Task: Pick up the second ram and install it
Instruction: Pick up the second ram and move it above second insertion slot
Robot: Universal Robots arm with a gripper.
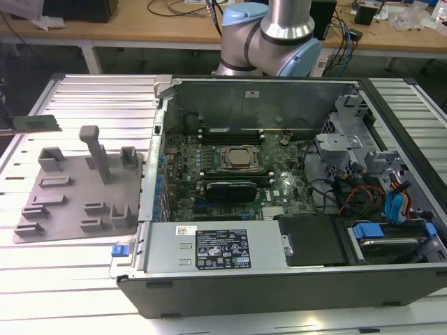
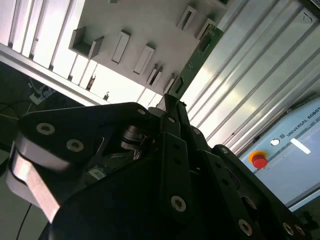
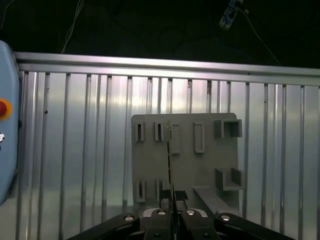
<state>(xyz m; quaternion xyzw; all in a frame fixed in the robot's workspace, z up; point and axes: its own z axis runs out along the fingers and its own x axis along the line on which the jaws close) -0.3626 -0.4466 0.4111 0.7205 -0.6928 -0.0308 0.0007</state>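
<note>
**Item: second ram** [image 2: 198,52]. It was held near the middle of its length in the gripper [image 3: 170,214], whose jaws were clenched on it. The stick was seen edge-on in the first wrist view, carried over the grey holder tray [image 3: 210,150] and judged clear of its pockets.

**Risks (est.):**
- The grip was taken near the middle only, so the stick could be pivoted or slipped if swung.
- The thin board could be flexed, or its contact edge scraped, if driven askew into a socket.

**Materials:**
- Ram: flat, narrow green PCB strip, matt, w/ small dark components.
- Tray: matt grey plate w/ rectangular pockets and raised posts.
- Table [image 3: 75,160]: ribbed bright metal, glossy.
- Gripper: black angular links, round bolt heads.
- Open PC case [image 1: 258,82] w/ motherboard [image 1: 279,192]: noted beside the tray, at the exterior view's right.
</note>
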